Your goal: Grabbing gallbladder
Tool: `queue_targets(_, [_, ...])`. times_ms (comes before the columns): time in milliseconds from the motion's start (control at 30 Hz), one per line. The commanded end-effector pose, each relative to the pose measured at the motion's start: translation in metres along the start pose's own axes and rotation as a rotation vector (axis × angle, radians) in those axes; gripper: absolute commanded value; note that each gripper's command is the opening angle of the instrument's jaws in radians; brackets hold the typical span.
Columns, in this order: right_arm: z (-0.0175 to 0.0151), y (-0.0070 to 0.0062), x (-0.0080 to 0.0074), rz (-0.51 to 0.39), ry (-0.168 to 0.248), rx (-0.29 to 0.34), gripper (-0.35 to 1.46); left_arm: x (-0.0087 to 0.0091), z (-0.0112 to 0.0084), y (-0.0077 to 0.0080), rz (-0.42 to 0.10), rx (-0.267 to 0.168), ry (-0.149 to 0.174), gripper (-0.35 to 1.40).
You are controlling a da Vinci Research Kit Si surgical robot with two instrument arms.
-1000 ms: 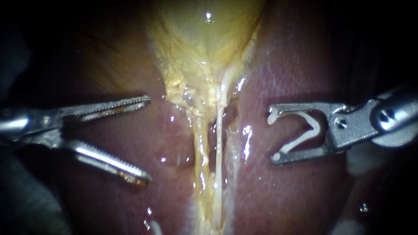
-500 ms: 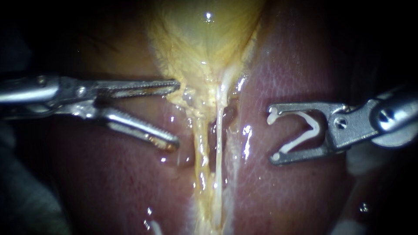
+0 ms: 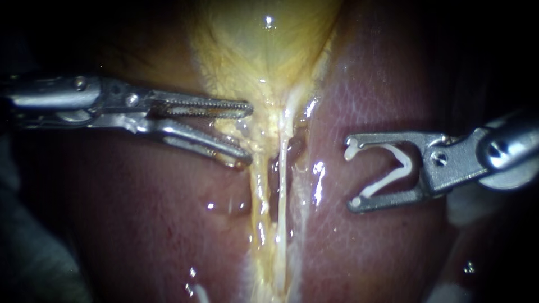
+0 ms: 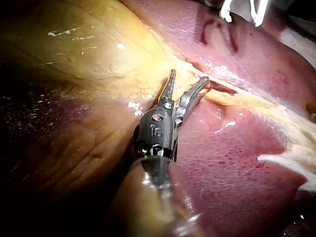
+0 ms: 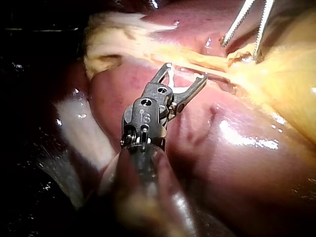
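Observation:
The yellow gallbladder (image 3: 264,50) narrows to a fatty neck (image 3: 255,132), from which a yellowish strand (image 3: 259,193) and a whitish strand (image 3: 281,193) run down between the liver lobes. My left instrument (image 3: 248,133) has serrated jaws standing open at the neck's left edge, one jaw above and one below a bit of yellow tissue. In the left wrist view its jaws (image 4: 188,79) straddle the edge where the gallbladder (image 4: 84,44) meets the liver. My right instrument (image 3: 351,177) hangs over the right lobe, clear of the strands, its jaws holding an open white clip (image 3: 387,168).
Red-brown liver (image 3: 168,224) lies on both sides of the strands, wet and glistening. In the right wrist view my right instrument (image 5: 186,73) hovers over the liver (image 5: 237,163), with the left instrument's jaws (image 5: 244,29) beyond it near the gallbladder (image 5: 291,84).
My left instrument has moved right and slightly up to the gallbladder's neck, and its jaws have narrowed. The right instrument and its clip have not moved.

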Motion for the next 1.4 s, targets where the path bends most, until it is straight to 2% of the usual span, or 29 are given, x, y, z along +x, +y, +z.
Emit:
queue_targets(33, [0.0,0.0,0.0,0.0,0.0,0.0,0.49,-0.0001,0.0,-0.0001,0.001,0.0,-0.003,0.41])
queue_targets(233, [0.0,0.0,-0.0001,0.0,0.0,0.0,0.49,-0.0004,0.0,-0.0004,0.033,-0.002,-0.033,0.41])
queue_targets(500, [0.0,0.0,-0.0001,0.0,0.0,0.0,0.49,-0.0006,0.0002,-0.0006,0.046,-0.004,-0.063,0.39])
queue_targets(767, [0.0,0.0,-0.0001,0.0,0.0,0.0,0.49,-0.0006,0.0008,-0.0009,0.046,-0.002,-0.072,0.34])
queue_targets(1000, [0.0,0.0,-0.0001,0.0,0.0,0.0,0.49,-0.0006,0.0009,-0.0012,0.052,-0.002,-0.081,0.09])
queue_targets(1200, [0.0,0.0,-0.0001,0.0,0.0,0.0,0.49,-0.0004,0.0006,-0.0013,0.015,0.016,-0.087,-0.21])
queue_targets(1400, [0.0,0.0,-0.0001,0.0,0.0,0.0,0.49,-0.0004,0.0004,-0.0014,0.004,0.021,-0.095,-0.33])
